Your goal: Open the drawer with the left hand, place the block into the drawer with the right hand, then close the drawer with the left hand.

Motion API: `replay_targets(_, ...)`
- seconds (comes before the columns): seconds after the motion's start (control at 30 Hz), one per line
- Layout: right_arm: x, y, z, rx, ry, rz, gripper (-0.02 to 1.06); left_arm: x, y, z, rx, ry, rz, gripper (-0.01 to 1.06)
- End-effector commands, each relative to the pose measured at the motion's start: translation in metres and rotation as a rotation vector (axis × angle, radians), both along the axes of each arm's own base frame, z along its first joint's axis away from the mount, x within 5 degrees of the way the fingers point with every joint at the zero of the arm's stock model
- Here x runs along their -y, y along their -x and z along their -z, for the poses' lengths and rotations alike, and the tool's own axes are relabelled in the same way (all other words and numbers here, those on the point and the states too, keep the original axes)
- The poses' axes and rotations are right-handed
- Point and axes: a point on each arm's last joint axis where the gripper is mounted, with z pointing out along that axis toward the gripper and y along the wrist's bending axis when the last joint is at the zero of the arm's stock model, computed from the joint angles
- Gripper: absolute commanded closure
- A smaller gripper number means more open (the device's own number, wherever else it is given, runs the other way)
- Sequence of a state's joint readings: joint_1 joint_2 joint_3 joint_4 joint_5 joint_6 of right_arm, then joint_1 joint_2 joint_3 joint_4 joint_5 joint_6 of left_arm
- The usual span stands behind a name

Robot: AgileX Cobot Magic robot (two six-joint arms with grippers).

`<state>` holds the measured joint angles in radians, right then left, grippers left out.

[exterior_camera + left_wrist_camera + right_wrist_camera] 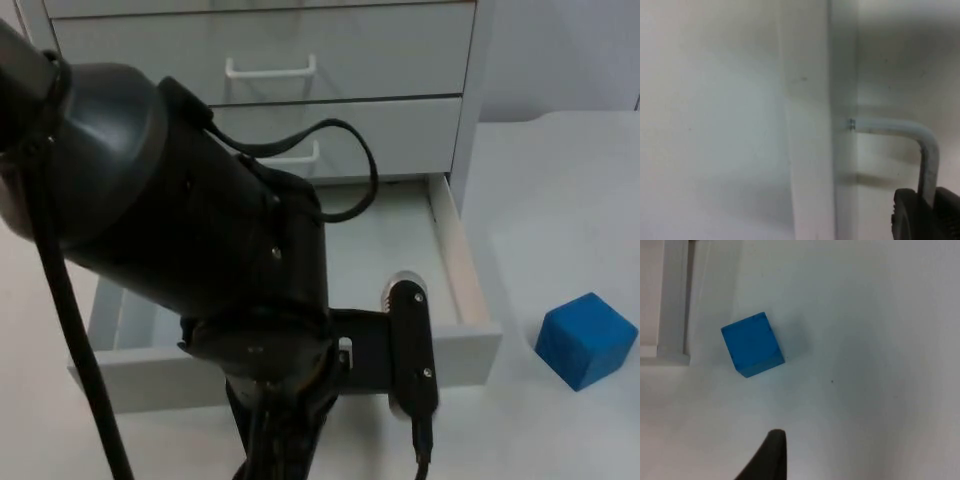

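A: Start nearest the camera. What is the big black mass in the top view?

B: That is the left arm, crossing from the upper left toward the lower middle of the frame. The left gripper (400,350) sits at the front panel of the open drawer (470,355), low and centre. In its wrist view one black fingertip rests against the white handle (927,150); the fingers clamp the handle.

A: Why would it be parked there?

B: My guess: the bottom drawer is already pulled out, so opening looks done, and the arm waits at the handle to push it shut later.

A: And the block?

B: One blue block (586,340) lies on the white table (560,200) at the right edge of the frame, just beside the drawer's front right corner, not yet inside. The right gripper (767,455) hovers over it; its wrist camera looks down on the block. Its fingers are wide open.

A: Counts, going farther back?

B: One block, one open drawer, and behind it two closed drawer fronts (270,45), the upper with its white handle in full sight.
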<state>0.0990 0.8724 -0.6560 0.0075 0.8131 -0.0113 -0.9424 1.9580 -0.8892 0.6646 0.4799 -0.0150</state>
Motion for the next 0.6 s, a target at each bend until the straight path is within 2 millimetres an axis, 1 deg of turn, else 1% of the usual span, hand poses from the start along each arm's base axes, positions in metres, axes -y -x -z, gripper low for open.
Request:
replay_targets(0.0, -0.001, -0.001, -0.004, 0.017, 0.001, -0.007, -0.01, 0.005, 0.009, 0.0, -0.022, 0.04, -0.012, 1.05)
replay_targets(0.23, -0.001, -0.001, -0.004, 0.017, 0.001, -0.007, -0.01, 0.006, 0.009, 0.0, -0.022, 0.04, -0.005, 1.04)
replay_targets(0.3, -0.001, -0.001, -0.004, 0.017, 0.001, -0.007, -0.01, 0.006, 0.009, 0.0, -0.022, 0.04, -0.005, 0.95)
replay_targets(0.33, -0.001, -0.001, -0.004, 0.017, 0.001, -0.007, -0.01, 0.006, 0.009, 0.0, -0.022, 0.04, -0.005, 0.81)
replay_targets(0.37, -0.001, -0.001, -0.004, 0.017, 0.001, -0.007, -0.01, 0.006, 0.009, -0.002, -0.019, 0.045, -0.005, 0.7)
replay_targets(0.4, -0.001, -0.001, -0.004, 0.017, 0.001, -0.007, -0.01, 0.006, 0.009, -0.002, -0.019, 0.045, -0.005, 0.7)
replay_targets(0.47, -0.001, -0.001, -0.003, 0.015, 0.001, -0.007, -0.01, 0.006, 0.008, -0.005, -0.012, 0.055, -0.005, 0.52)
replay_targets(0.5, -0.001, -0.001, -0.003, 0.015, 0.001, -0.007, -0.01, 0.007, 0.008, -0.01, -0.004, 0.066, -0.005, 0.45)
replay_targets(0.53, -0.001, -0.001, -0.003, 0.015, 0.001, -0.007, -0.01, 0.007, 0.008, -0.013, 0.004, 0.075, -0.003, 0.42)
replay_targets(0.57, -0.001, -0.001, -0.003, 0.015, 0.001, -0.007, -0.01, 0.007, 0.007, -0.017, 0.011, 0.083, -0.001, 0.42)
